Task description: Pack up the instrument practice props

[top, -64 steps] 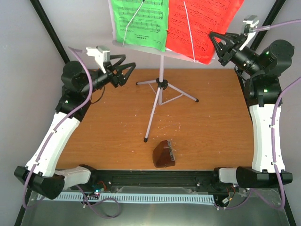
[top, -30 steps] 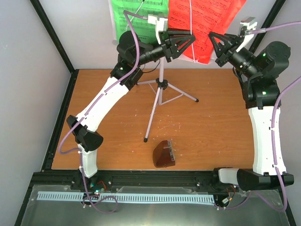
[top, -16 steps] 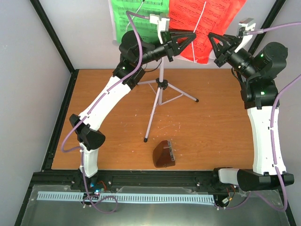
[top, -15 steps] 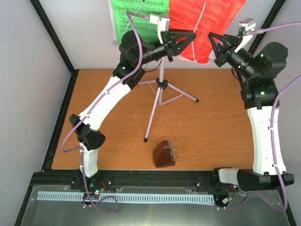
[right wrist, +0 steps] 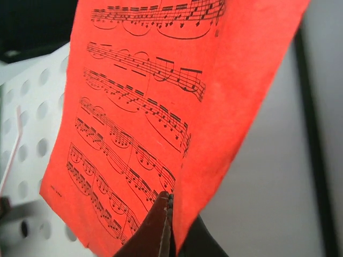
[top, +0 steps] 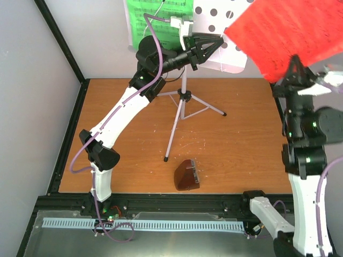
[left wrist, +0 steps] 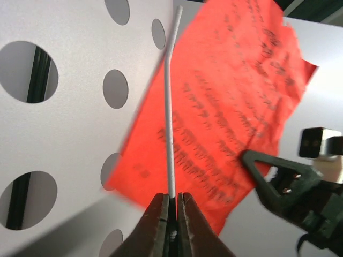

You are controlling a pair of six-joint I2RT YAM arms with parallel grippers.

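Observation:
My right gripper (top: 293, 60) (right wrist: 169, 197) is shut on the lower edge of the red music sheet (top: 286, 29) (right wrist: 144, 80), holding it off to the right of the stand. The green sheet (top: 155, 16) still lies on the white perforated plate (top: 221, 33) (left wrist: 64, 107) of the tripod music stand (top: 182, 101). My left gripper (top: 218, 44) (left wrist: 171, 197) is shut on the stand's thin white wire page holder (left wrist: 169, 107), which is lifted off the plate. The dark brown metronome (top: 187, 175) stands near the table's front edge.
The stand's tripod legs (top: 206, 110) spread over the back middle of the wooden table (top: 123, 144). Black frame posts (top: 59, 40) rise at the back corners. Grey walls close in on the left and behind.
The right arm has swung right and pulled the red sheet off the stand plate, baring its holes. The left gripper closed on the wire holder and stays there.

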